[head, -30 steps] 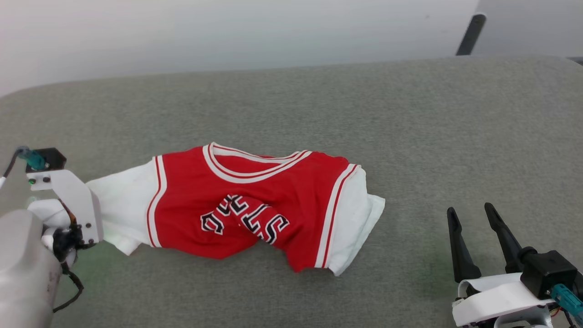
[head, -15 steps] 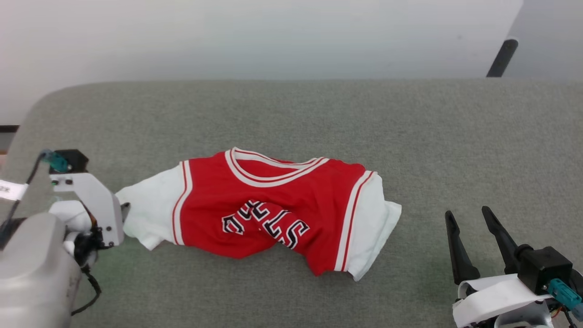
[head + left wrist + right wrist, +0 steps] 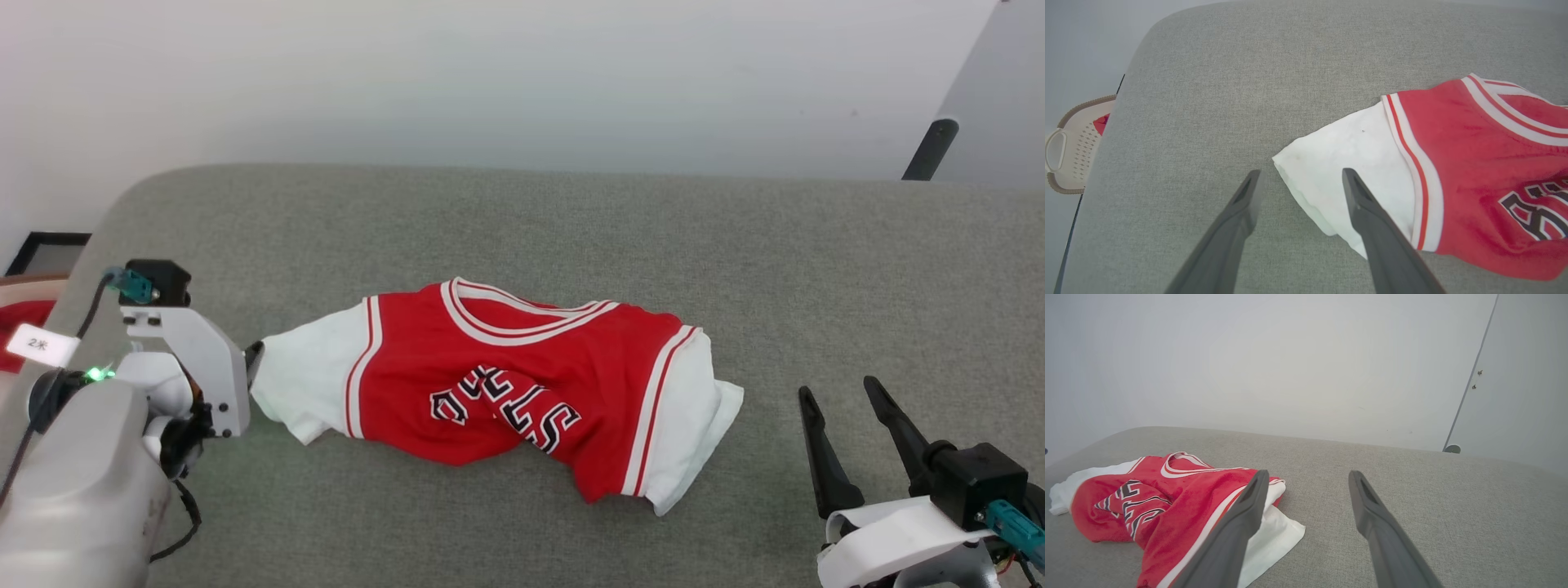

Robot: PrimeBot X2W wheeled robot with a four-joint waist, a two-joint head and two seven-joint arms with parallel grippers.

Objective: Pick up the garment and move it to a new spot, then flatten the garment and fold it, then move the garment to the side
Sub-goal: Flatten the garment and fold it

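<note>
Garment: small red jersey shirt [image 3: 522, 376], white sleeves, lay rumpled on grey fabric bench [image 3: 571, 220].
My left jaws: stood parted at its sleeve tip [image 3: 1306, 163].
My right jaws: parted, empty.

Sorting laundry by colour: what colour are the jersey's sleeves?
The jersey has white sleeves with red-and-white striped trim, clearest in the left wrist view.

A grey, fabric-covered tabletop [image 3: 571, 212] with a rounded far-left corner carries a small red jersey shirt [image 3: 522, 367] with white short sleeves and black lettering. The shirt lies rumpled near its middle, collar toward the far edge, lettering buckled.
</note>
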